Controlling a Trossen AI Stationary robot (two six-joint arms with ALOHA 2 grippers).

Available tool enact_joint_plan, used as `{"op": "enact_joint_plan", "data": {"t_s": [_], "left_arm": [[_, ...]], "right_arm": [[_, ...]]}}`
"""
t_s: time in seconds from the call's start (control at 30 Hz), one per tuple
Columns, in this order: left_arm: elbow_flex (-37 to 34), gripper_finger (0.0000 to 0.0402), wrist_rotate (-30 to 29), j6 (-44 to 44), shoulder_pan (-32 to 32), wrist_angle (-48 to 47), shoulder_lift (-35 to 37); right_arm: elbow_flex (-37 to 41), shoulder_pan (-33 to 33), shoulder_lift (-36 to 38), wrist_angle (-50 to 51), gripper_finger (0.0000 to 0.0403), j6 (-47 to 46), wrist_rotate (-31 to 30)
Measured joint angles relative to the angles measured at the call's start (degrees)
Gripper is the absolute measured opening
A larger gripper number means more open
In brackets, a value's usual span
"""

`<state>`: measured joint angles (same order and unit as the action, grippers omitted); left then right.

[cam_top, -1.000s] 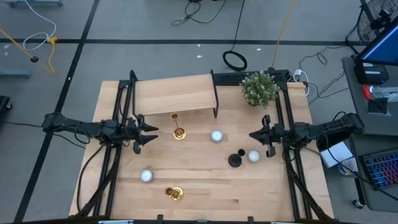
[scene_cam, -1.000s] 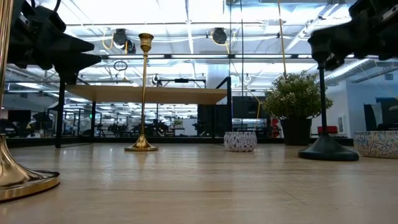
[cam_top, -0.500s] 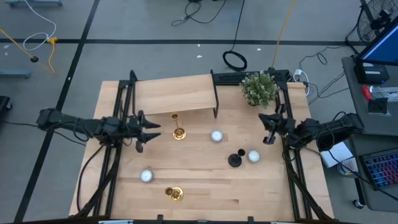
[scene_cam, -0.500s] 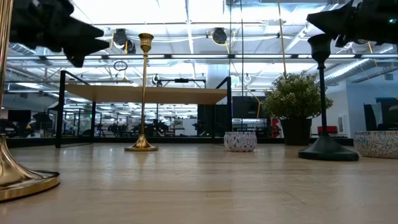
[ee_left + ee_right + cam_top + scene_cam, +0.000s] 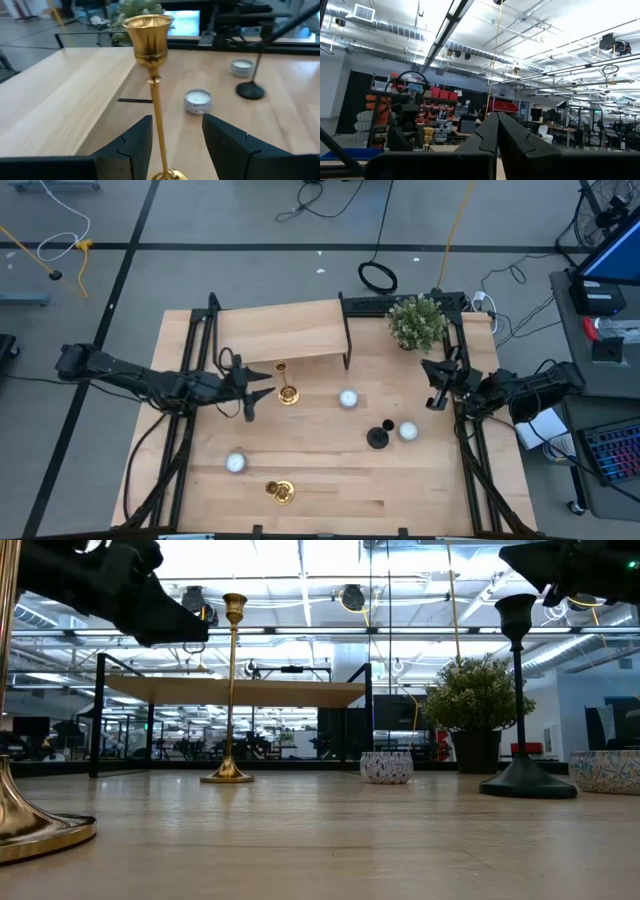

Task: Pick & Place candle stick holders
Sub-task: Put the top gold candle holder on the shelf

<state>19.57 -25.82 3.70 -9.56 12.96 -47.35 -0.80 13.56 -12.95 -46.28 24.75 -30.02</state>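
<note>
We judge no holder placed yet: our left gripper (image 5: 172,145), jaws spread, lines up on the gold candle stick holder (image 5: 152,75) standing just ahead of them, ungripped, while the right gripper (image 5: 497,142) waits, jaws pressed together, to the right of the black holder (image 5: 377,437).

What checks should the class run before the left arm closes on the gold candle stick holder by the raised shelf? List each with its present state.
1. Left gripper open: ok.
2. Gold candle stick holder stem between its fingers: not yet.
3. Holder upright: ok.
4. Fingers touching the stem: not yet.
5. Right gripper away from the grasp, at the table's right edge, shut: ok.
6. White candle apart from the holder: ok.
</note>
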Motion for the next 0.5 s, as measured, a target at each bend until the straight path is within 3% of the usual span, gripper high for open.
{"op": "enact_joint_plan", "data": {"t_s": [0.23,0.5], "left_arm": [[0.02,0.0179,-0.13,1.16,2.56,9.55,-7.85],[0.02,0.0179,0.23,1.32,4.55,16.04,-12.86]], "right_arm": [[0.00,0.00,0.00,0.75,0.0027,-0.04,0.02],[0.00,0.00,-0.01,3.12,0.0118,-4.07,0.04]]}}
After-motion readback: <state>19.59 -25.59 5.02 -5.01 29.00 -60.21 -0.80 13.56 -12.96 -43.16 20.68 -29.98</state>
